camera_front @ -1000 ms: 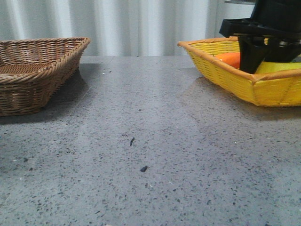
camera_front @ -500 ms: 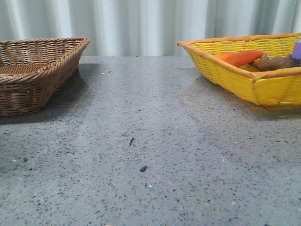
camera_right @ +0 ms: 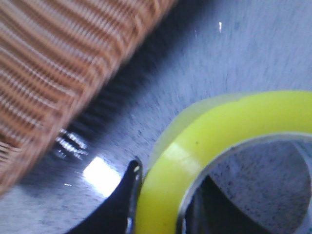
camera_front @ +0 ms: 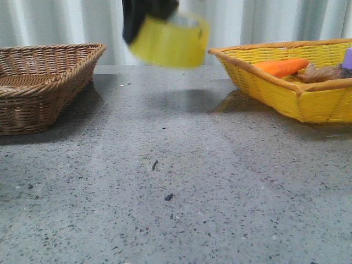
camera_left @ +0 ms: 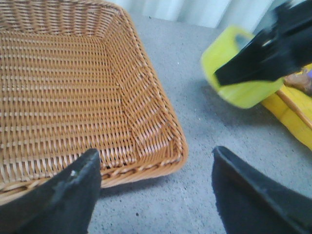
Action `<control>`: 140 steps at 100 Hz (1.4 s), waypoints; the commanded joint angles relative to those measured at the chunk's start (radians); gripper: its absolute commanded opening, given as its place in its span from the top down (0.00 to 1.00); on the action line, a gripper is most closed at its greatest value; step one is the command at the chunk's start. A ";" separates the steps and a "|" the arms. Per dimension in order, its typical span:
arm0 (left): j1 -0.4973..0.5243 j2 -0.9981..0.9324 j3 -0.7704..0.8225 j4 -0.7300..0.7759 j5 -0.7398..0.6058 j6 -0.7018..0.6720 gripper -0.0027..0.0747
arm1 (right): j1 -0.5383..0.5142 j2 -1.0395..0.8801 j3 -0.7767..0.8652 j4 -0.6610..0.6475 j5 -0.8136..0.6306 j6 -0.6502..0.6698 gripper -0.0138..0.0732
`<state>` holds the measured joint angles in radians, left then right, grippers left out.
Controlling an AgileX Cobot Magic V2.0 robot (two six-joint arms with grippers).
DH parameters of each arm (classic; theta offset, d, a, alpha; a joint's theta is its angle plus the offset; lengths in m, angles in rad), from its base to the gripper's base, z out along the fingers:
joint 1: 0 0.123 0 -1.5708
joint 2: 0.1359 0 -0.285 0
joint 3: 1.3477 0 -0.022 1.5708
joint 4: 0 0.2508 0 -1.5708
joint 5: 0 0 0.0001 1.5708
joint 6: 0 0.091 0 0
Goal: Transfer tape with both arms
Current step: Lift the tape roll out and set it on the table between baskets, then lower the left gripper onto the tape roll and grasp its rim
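Observation:
The yellow tape (camera_front: 168, 44) hangs in the air above the table's far middle, between the two baskets, blurred. My right gripper (camera_front: 144, 15) shows as a dark shape at its top left and is shut on it. In the right wrist view one finger is outside the tape (camera_right: 204, 151) wall and one inside; the right gripper (camera_right: 168, 180) pinches the wall. In the left wrist view the tape (camera_left: 239, 85) and the right gripper (camera_left: 273, 48) lie ahead. My left gripper (camera_left: 155, 153) is open and empty, above the brown basket's near corner, well short of the tape.
A brown wicker basket (camera_front: 44, 77) stands at the left; it also fills the left wrist view (camera_left: 63, 83). A yellow basket (camera_front: 286, 93) at the right holds an orange carrot (camera_front: 278, 67) and other items. The grey speckled table (camera_front: 176, 181) lies between.
The right gripper was in the yellow basket on the tape, then left the view, and now holds the tape aloft further left, over the table's middle.

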<state>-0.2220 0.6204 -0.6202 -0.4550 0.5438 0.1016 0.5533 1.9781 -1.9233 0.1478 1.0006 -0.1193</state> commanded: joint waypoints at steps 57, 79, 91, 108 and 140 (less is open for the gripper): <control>-0.033 0.063 -0.099 -0.396 0.031 0.481 0.51 | 0.024 -0.438 -0.001 -0.016 0.118 0.069 0.82; -0.116 0.272 -0.279 -0.399 0.031 0.576 0.63 | 0.094 -0.831 0.286 -0.018 0.030 0.069 0.89; -0.155 0.414 -0.416 -0.397 0.040 0.593 0.63 | 0.094 -1.072 0.524 -0.047 -0.095 0.069 0.89; -0.174 0.613 -0.630 -0.391 0.096 0.627 0.63 | 0.093 -1.435 0.838 -0.173 -0.263 0.088 0.89; -0.235 0.985 -1.046 0.080 0.281 0.202 0.63 | 0.093 -1.763 0.968 -0.492 -0.066 0.389 0.89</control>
<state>-0.4193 1.5629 -1.5382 -0.5424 0.7903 0.4565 0.6467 0.2322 -0.9393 -0.2895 0.9755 0.2447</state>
